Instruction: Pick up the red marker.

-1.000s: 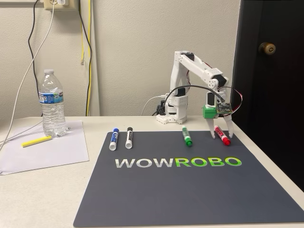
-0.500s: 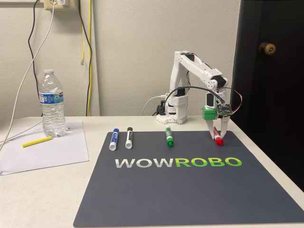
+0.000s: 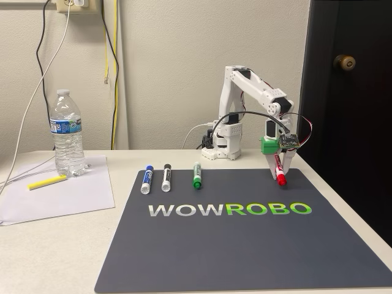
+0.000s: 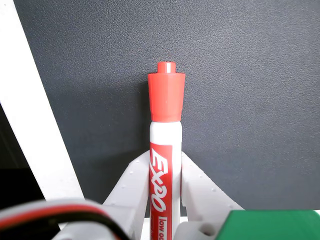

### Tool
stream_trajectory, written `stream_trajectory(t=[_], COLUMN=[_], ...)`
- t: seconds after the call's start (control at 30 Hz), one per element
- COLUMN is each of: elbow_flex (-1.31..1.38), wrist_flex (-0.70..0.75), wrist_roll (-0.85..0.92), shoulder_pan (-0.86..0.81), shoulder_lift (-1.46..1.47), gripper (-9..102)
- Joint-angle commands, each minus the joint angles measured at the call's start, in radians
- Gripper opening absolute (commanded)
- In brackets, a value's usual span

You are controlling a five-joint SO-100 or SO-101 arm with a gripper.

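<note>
- A plain off-white wall [image 3: 171,67] stands behind the table [image 3: 55,251].
- A dark door [image 3: 349,110] with a brass knob [image 3: 345,62] fills the right side of the fixed view.
- An outlet [image 3: 73,5] sits at top left, with cables [image 3: 111,73] hanging down.
- The light is even and soft.

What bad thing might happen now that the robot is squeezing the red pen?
The white two-finger gripper pinches the red-capped white marker only at its label end, so the long capped end may tip or slide out when lifted. Its cap still looks close to the dark grey mat, so it might drag there.
</note>
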State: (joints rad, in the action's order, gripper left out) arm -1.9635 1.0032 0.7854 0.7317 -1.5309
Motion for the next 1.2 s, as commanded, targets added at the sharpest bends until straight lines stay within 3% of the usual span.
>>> stream_trajectory(t=[0.0,0.07,0.17,0.23,0.53,0.7,1.17], elbow_flex=[0.015,0.015,0.015,0.015,0.015,0.015,0.015], wrist_flex=[-0.018,-0.018,-0.006,-0.009,-0.014,-0.029,-0.035], wrist_roll=[-0.006,-0.005,0.009,0.009,0.009,-0.003,-0.005], shoulder_pan=[-0.011,-0.011,-0.011,-0.011,-0.012,-0.012,-0.012], shoulder_lift=[0.0,-0.003,0.002,0.003,0.005,0.009,0.012], gripper=[3,8,27,31,29,11,10])
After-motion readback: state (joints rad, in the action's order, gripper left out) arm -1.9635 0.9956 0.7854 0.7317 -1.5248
